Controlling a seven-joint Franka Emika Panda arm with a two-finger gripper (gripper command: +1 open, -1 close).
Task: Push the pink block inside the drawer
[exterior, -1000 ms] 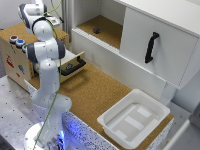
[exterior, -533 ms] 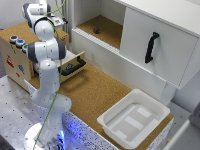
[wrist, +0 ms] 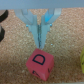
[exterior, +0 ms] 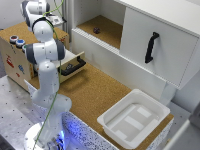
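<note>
In the wrist view a pink block (wrist: 41, 64) marked with a black letter D lies on a speckled brown surface. My gripper (wrist: 39, 45) is shut with nothing in it, and its tips are well above the block. The two pale blue fingers (wrist: 32, 27) are pressed together. In the exterior view the light-wood drawer (exterior: 73, 60) stands pulled open from the tan wooden box (exterior: 15, 57), its black curved handle (exterior: 75, 68) facing out. My arm (exterior: 45, 50) covers most of the drawer there, hiding the block and the gripper.
A white cabinet door with an upright black handle (exterior: 150, 47) stands at the exterior view's right. A white plastic tub (exterior: 134, 117) sits on the cork table. A yellow-green object (wrist: 81, 62) lies near the block. A dark curved shape (wrist: 2, 25) shows at the frame edge.
</note>
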